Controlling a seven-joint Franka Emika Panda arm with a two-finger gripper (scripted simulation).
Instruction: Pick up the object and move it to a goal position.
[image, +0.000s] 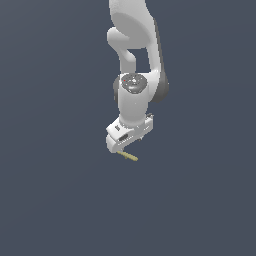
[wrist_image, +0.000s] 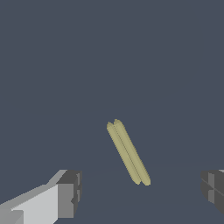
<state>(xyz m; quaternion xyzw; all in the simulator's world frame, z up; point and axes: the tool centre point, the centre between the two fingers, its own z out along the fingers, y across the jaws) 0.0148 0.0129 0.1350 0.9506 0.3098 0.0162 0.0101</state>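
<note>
In the wrist view, the two dark finger pads (wrist_image: 72, 192) of the gripper (wrist_image: 142, 192) stand wide apart at opposite sides of the picture, the jaws spread with nothing pinched between them. Between them and a little beyond lies the stick (wrist_image: 128, 152), thin and yellowish-tan, looking like two slim rods side by side, set at a slant across the gap and touching neither pad. In the exterior view, the gripper (image: 118, 148) hangs low at the end of the white arm (image: 134, 65), tilted toward the exterior view's left, and the stick (image: 128, 156) shows just below it, poking out toward the exterior view's right. Behind everything spreads a plain dark blue-grey ground (image: 50, 200).
</note>
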